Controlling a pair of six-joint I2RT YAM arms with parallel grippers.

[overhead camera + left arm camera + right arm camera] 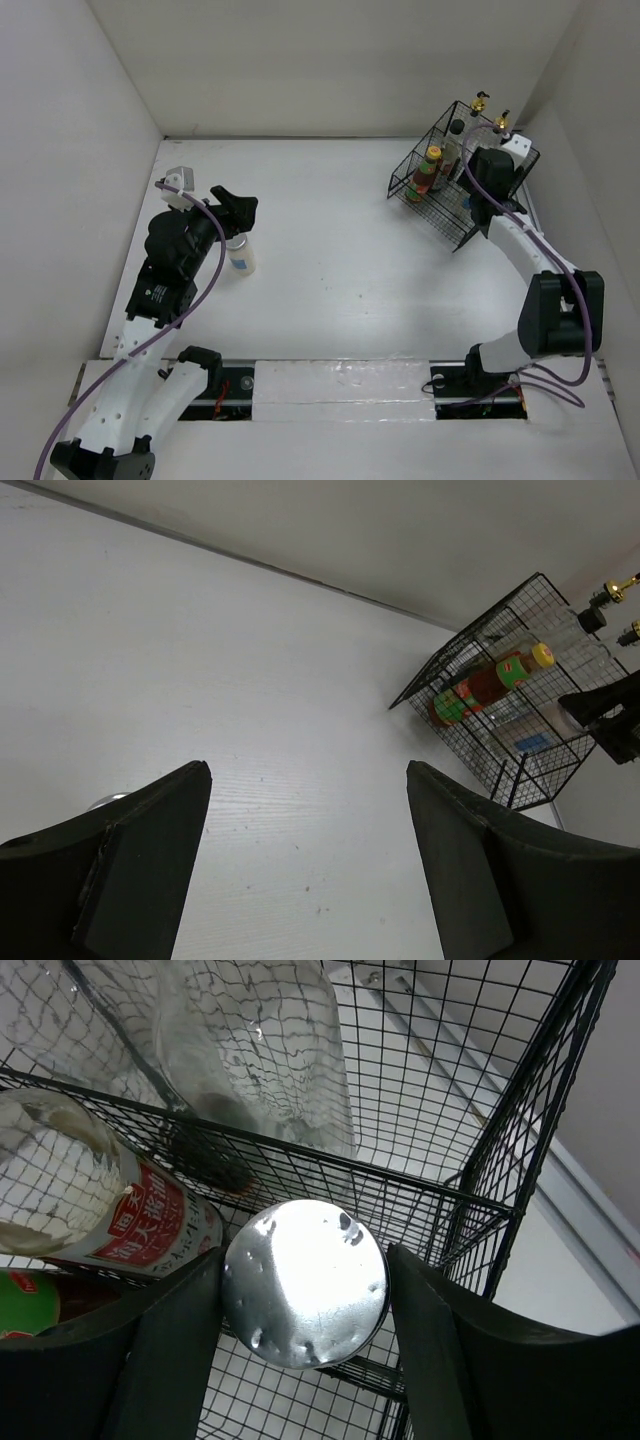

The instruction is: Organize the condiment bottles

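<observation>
Bottle [305,1282] in right hand [305,1260] (snug)

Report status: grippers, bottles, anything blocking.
Left gripper open, near loose white bottle on table. Right gripper shut on second white bottle, at wire basket. No obstruction seen.

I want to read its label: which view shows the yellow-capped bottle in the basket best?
Left wrist: the yellow-capped bottle shows full length, cap to base, through the basket wire. Top external shows it small, from above. Right wrist catches only a corner of its green label.
</observation>
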